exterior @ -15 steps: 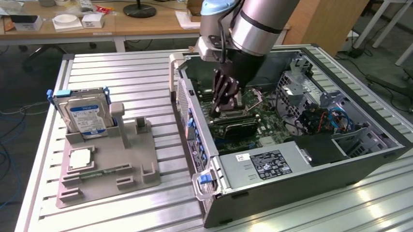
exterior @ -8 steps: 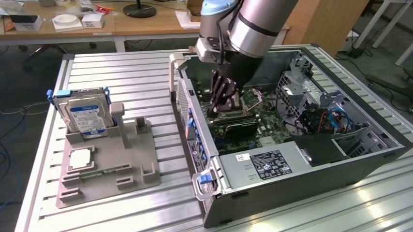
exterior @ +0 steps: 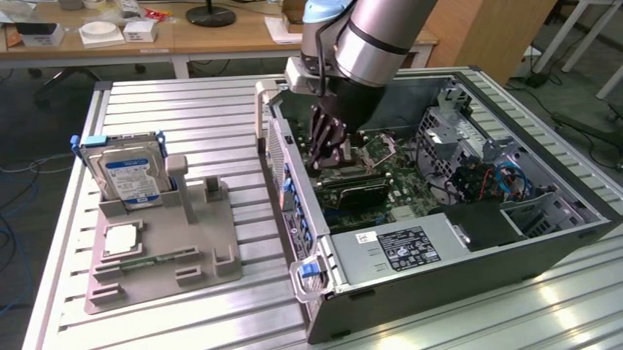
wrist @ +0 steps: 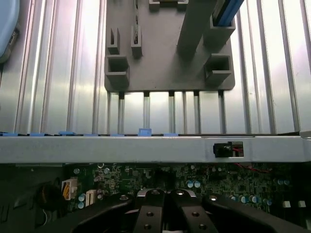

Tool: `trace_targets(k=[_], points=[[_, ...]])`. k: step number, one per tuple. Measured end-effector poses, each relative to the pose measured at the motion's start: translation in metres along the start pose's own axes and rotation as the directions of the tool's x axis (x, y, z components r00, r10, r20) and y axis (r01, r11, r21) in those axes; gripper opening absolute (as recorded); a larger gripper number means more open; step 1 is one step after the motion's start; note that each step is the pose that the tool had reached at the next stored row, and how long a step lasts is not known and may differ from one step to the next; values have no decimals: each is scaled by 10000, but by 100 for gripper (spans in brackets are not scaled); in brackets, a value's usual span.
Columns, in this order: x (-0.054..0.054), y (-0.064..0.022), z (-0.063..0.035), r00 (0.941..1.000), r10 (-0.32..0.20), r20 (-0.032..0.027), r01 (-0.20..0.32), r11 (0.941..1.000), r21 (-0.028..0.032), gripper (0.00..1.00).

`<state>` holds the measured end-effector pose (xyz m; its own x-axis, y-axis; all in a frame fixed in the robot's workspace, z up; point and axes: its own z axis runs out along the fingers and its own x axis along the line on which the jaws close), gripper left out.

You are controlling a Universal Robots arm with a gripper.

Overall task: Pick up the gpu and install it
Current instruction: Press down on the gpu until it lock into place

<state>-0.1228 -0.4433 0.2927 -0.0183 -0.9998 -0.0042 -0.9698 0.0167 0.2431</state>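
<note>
One arm, one gripper (exterior: 326,162), one open computer case (exterior: 467,240) and one grey holder tray (exterior: 160,244) sit on the ribbed metal table (exterior: 195,109). The gripper is clenched, down inside the case over the motherboard (exterior: 389,182); the gpu (exterior: 352,191) lies dark and flat just beneath it, seated among the slots. The exterior view adds one hard drive (exterior: 131,179) with a blue-white label, upright in the tray, and one square processor chip (exterior: 122,238); label writing is unreadable. The wrist view shows the case's side rail (wrist: 146,148).
</note>
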Motion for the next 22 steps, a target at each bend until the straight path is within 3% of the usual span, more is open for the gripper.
trace_targets(k=[4,22], points=[[-44,-1,13,10000,-2,2,2,10000,1,10],[-8,42,26,10000,-3,2,3,10000,1,10]])
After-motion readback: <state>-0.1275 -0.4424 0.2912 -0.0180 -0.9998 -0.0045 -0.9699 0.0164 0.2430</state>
